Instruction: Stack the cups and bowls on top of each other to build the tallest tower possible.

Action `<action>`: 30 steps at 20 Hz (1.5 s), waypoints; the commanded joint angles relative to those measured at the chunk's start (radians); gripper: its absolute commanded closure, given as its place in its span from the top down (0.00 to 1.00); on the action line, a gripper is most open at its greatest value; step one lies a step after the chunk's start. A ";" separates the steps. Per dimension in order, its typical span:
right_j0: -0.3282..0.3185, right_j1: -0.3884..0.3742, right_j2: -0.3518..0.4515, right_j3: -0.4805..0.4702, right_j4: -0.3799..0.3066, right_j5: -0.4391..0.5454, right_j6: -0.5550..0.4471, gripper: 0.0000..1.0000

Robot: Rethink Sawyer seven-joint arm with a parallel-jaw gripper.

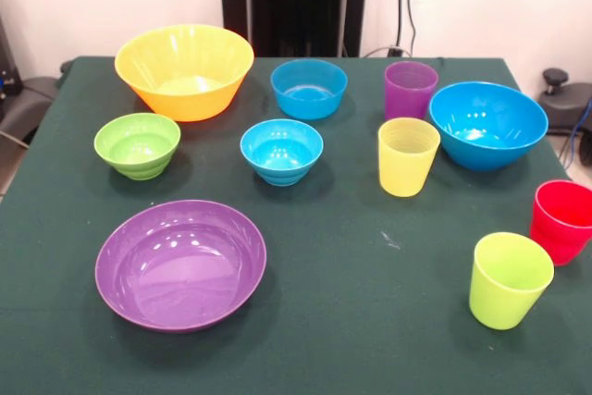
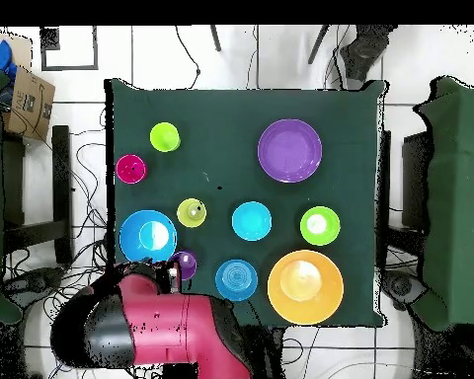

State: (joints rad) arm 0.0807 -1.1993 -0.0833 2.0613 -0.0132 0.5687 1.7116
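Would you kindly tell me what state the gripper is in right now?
Gripper: cannot be told. Only the arm shows, drawn back at the table's edge, and nothing appears to be held.

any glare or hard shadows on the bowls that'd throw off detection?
Front view: specular spots inside the purple bowl and large blue bowl; soft shadows pool on the cloth around each item. Overhead view: bright washed-out patches in the yellow-orange bowl and large blue bowl.

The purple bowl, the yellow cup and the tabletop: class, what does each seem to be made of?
Purple bowl: probably glossy plastic, with bright highlights on a smooth inside. Yellow cup: likely thin plastic, slightly see-through, with faint ridges near the rim. Tabletop: seemingly a matte dark green cloth cover with no shine.
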 commanded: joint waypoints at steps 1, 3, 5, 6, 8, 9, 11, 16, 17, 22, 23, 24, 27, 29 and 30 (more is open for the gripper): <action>-0.038 0.057 0.041 0.032 -0.013 0.021 0.087 1.00; -0.065 0.077 0.066 0.064 0.012 -0.014 0.073 1.00; -0.109 0.116 0.114 0.115 0.048 -0.086 0.050 1.00; -0.132 0.141 0.140 0.137 0.059 -0.130 0.042 1.00; -0.160 0.189 0.173 0.157 0.052 -0.206 0.048 1.00; -0.167 0.211 0.181 0.160 0.040 -0.240 0.058 1.00; -0.181 0.250 0.197 0.162 0.020 -0.291 0.071 1.00; -0.184 0.346 0.194 0.143 -0.024 -0.378 0.103 1.00; -0.182 0.366 0.193 0.141 -0.027 -0.396 0.109 1.00; -0.180 0.442 0.192 0.125 -0.032 -0.478 0.123 1.00; -0.176 0.451 0.187 0.120 -0.032 -0.486 0.125 1.00; -0.176 0.459 0.184 0.116 -0.033 -0.491 0.124 1.00; -0.177 0.471 0.183 0.108 -0.032 -0.490 0.121 1.00; -0.173 0.461 0.175 0.108 -0.028 -0.471 0.121 1.00; -0.175 0.454 0.173 0.108 -0.024 -0.460 0.121 1.00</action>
State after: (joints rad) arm -0.0955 -0.7979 0.0240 2.1271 0.0096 0.1149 1.7116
